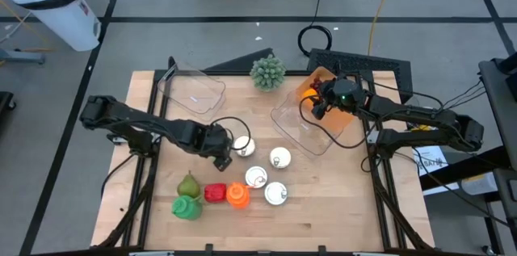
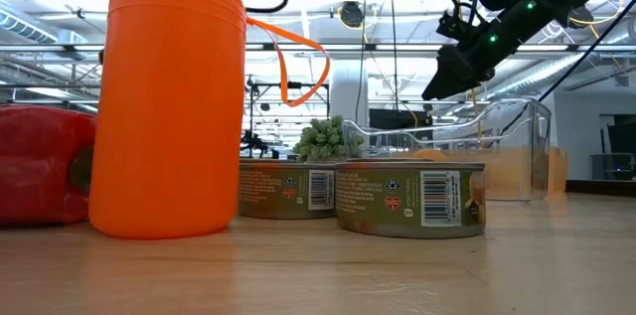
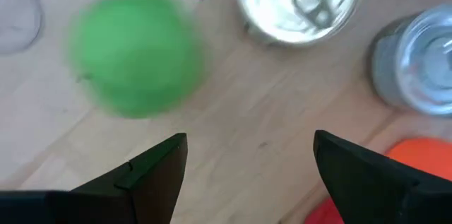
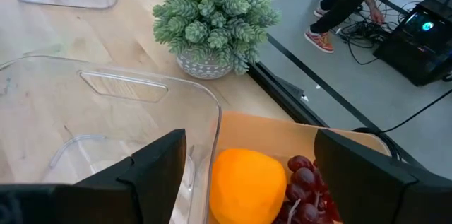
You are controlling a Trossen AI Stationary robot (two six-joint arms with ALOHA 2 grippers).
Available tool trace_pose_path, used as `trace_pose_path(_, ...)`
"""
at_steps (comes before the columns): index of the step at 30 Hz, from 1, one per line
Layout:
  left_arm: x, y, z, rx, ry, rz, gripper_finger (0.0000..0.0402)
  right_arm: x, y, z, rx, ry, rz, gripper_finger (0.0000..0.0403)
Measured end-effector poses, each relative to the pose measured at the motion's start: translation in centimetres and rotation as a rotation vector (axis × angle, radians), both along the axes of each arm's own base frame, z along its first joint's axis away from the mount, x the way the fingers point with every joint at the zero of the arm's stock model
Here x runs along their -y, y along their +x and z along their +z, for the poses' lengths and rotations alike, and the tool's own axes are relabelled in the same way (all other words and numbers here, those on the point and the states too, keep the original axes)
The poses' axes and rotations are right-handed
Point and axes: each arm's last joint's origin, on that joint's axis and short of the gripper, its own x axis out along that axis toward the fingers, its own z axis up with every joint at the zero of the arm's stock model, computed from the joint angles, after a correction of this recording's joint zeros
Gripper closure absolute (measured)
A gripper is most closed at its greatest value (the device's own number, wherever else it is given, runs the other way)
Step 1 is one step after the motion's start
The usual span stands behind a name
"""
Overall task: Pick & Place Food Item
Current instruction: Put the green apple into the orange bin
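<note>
Left gripper (image 1: 224, 155): it hangs over the middle of the table (image 1: 339, 216), fingers spread apart and holding nothing; the wrist view shows bare wood between them.
Food near the front edge: a pear (image 1: 189, 184), a green bottle (image 1: 187, 207), a red pepper (image 1: 215, 193) and an orange bottle (image 1: 237, 195) stand in a group toward the front-left corner, with four cans (image 1: 275, 194) just beside them.
Left container (image 1: 192, 89): clear and, it seems, still with nothing in it, near the back edge.
Right gripper (image 1: 321, 102): above the back-right corner, fingers wide apart, nothing between them.
Orange fruit (image 4: 246, 186): lies with grapes (image 4: 305, 192) in a box beside the right clear container (image 1: 311, 123).
Progress: I judge it early; most items wait at the front edge, and no grasp is made yet.
</note>
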Motion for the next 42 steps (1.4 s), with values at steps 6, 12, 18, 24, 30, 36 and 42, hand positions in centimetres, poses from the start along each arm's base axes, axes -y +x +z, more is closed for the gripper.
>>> trace_pose_path(6, 0.0, 0.1, -0.2, -0.016, 0.035, -0.109, 0.0087, 0.0, 0.0, 0.0, 0.002, -0.001, 0.0, 0.011)
trace_pose_path(12, 0.0, 0.7, 0.0, 0.031, 0.109, -0.234, 0.0087, 0.0, 0.0, 0.0, 0.003, -0.002, -0.001, 0.011)
trace_pose_path(18, -0.2, 0.5, -0.2, -0.026, 0.033, -0.335, 0.0087, 0.0, 0.0, 0.0, 0.002, -0.002, 0.0, 0.011)
trace_pose_path(24, -1.2, 0.4, -1.5, -0.022, 0.008, -0.296, 0.0087, 0.0, 0.0, 0.0, 0.001, -0.003, 0.0, 0.011)
trace_pose_path(30, -2.4, -0.2, -2.2, -0.1, 0.151, -0.35, 0.0087, 0.0, 0.0, 0.0, 0.0, -0.003, 0.001, 0.011)
trace_pose_path(36, -4.3, -0.2, -1.9, -0.146, 0.309, -0.321, 0.0086, 0.0, 0.0, 0.0, 0.001, -0.002, 0.0, 0.011)
trace_pose_path(42, -6.4, -0.8, -2.3, -0.192, 0.244, -0.243, 0.0083, 0.0, 0.0, 0.0, 0.001, -0.002, 0.0, 0.011)
